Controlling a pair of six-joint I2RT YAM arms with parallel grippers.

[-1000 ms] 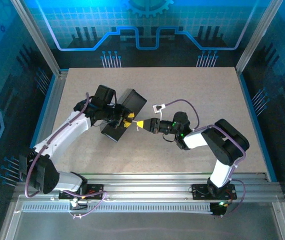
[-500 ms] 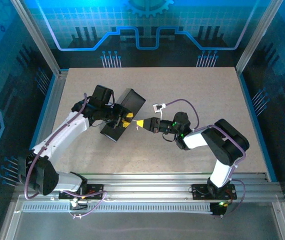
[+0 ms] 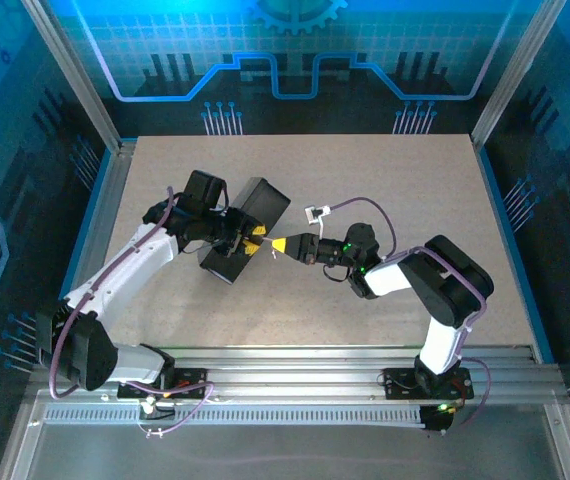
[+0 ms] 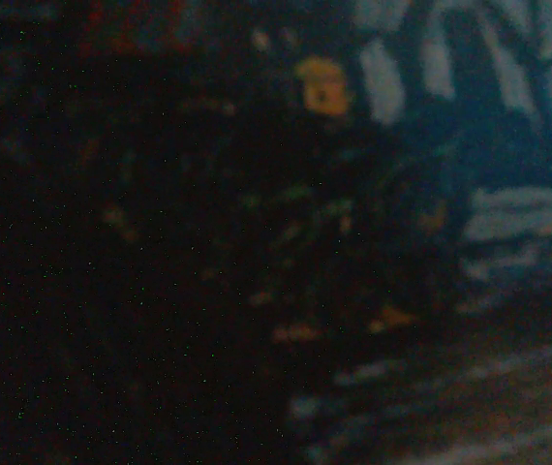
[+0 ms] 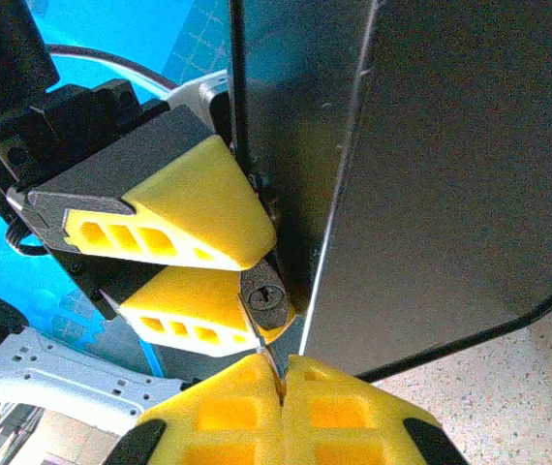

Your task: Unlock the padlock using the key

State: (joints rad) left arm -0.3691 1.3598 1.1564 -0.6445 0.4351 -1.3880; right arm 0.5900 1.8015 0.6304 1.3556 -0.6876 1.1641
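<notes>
Right wrist: key near-vertical, tip up toward padlock.

A beige speckled table sits inside blue-lit panelled walls with aluminium posts.

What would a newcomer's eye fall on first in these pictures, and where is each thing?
In the right wrist view, bright yellow fingers of the left gripper pinch the padlock, its keyhole facing the camera, beside the dark box. Just below, the right gripper is shut on the key, its tip close to the keyhole. From above, both grippers meet tip to tip, left of centre on the table.
</notes>
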